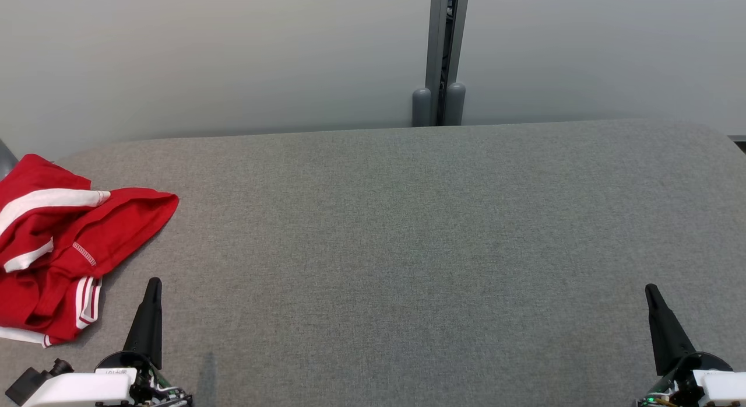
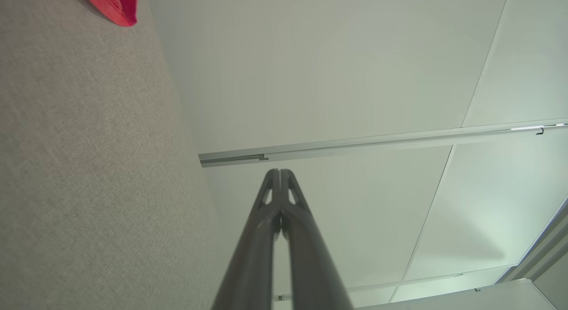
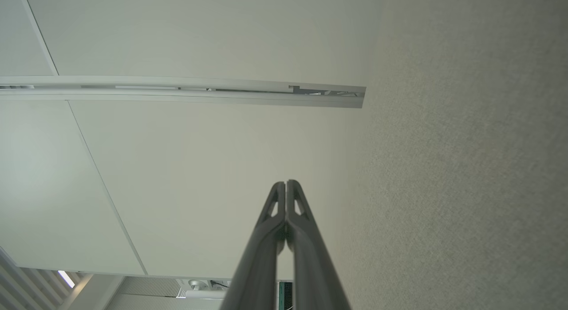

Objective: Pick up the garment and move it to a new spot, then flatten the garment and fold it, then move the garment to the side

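**While both arms sit with jaws shut, the red garment lies in a heap on the left**

So, looking over the grey fabric worktop (image 1: 408,249) right now: the garment (image 1: 58,244) is bunched up at the far left edge, and the head view cuts part of it off. It's bright red, with a broad white band across the upper part and a few thin white stripes down by the lower hem. You can also spot a short line of white stitching on one fold. It's properly crumpled, doubled over itself, with one rounded flap poking out toward the middle of the worktop.

The left gripper (image 1: 154,284) points up just beside the garment's lower right edge and, as far as I can see, isn't touching it. Its jaws are pressed together with nothing between them. The right gripper (image 1: 651,290) is well apart on the opposite side over bare fabric, jaws also closed tight on nothing. Pale wall panels and a grey post (image 1: 440,57) stand behind the worktop.
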